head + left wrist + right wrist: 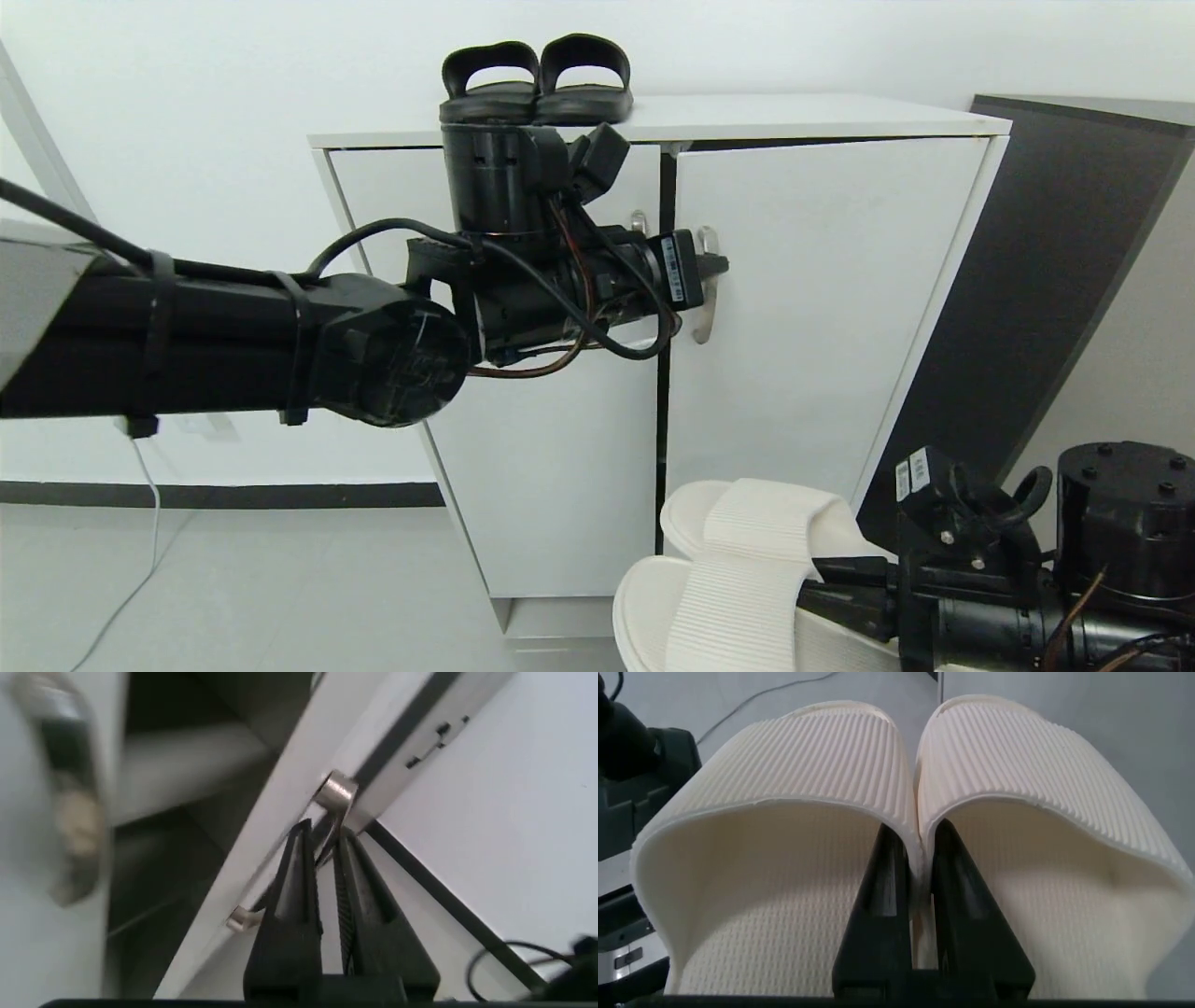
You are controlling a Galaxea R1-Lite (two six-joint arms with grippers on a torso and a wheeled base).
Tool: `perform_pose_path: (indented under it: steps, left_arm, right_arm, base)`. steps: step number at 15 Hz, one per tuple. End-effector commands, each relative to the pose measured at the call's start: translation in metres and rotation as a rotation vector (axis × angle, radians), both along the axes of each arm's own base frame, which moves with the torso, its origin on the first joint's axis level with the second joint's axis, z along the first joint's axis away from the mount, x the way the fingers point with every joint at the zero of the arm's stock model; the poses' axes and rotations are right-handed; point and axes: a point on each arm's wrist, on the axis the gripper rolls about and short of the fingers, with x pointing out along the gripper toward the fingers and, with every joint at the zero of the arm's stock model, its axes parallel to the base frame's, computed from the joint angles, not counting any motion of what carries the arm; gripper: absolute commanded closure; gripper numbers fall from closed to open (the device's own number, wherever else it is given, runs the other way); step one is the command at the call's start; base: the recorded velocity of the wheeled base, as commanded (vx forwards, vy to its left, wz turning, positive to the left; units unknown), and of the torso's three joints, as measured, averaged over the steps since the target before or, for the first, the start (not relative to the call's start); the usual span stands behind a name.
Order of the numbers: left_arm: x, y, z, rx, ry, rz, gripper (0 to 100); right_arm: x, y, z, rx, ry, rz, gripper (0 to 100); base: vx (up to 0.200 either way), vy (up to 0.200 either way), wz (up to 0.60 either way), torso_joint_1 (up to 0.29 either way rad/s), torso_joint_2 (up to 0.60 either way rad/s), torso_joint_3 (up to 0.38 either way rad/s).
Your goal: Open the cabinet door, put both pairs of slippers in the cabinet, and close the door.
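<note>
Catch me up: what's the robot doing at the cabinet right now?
The left gripper is shut on the right door's handle; the door is cracked open. The right gripper holds the white slippers by their pinched-together straps, low in front of the cabinet. The black slippers sit on the cabinet top.

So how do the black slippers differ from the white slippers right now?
The black slippers have smooth straps; the white slippers have ribbed ones. The black slippers sit free on the cabinet top; the white slippers are held by the right gripper, lower down. Both pairs sit side by side.
</note>
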Motion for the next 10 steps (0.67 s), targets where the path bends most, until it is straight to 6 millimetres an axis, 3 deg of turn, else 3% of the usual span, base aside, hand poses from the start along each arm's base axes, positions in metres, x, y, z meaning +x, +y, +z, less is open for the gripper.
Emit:
perform_pose_path:
  steps: [1, 7, 10]
  left_arm:
    - [-0.026, 0.005, 0.015, -0.020, -0.021, -0.032, 100]
    - [-0.064, 0.024, 0.022, -0.020, -0.024, -0.055, 100]
    - [-0.061, 0.039, 0.022, -0.018, -0.022, -0.016, 100]
  right_arm:
    - [-0.003, 0.000, 0.001, 0.002, -0.003, 0.009, 100]
    - [-0.012, 0.006, -0.002, -0.007, 0.013, 0.055, 100]
    - [-0.019, 0.010, -0.006, -0.019, 0.025, 0.087, 100]
  base:
    - [0.000, 0.000, 0.00, 0.000, 0.00, 0.000]
    - [0.000, 0.000, 0.00, 0.000, 0.00, 0.000]
    - [0.000, 0.000, 0.00, 0.000, 0.00, 0.000]
